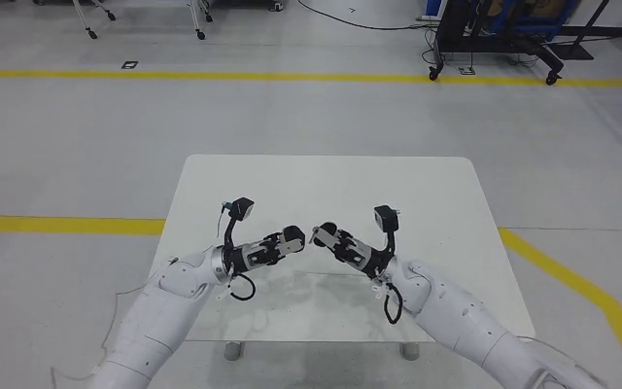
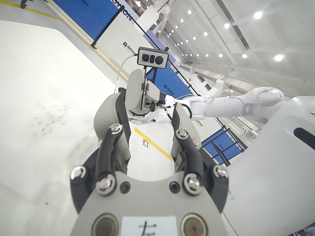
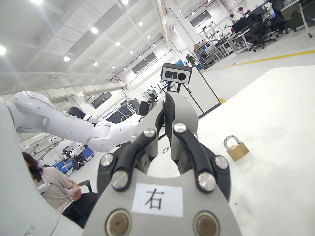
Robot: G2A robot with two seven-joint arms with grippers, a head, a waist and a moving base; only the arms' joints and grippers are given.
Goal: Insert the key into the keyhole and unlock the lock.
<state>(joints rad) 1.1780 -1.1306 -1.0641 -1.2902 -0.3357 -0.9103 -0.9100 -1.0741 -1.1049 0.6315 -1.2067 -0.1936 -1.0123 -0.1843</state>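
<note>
The white worktop (image 1: 389, 185) sits under both my arms. My left gripper (image 2: 150, 114) hangs with its fingers apart, probably ready for the key. It faces my right gripper (image 3: 167, 110), whose fingers are pressed together (I can make out no key between them). The brass padlock (image 3: 236, 149) lies flat just beside it, shackle closed.
</note>
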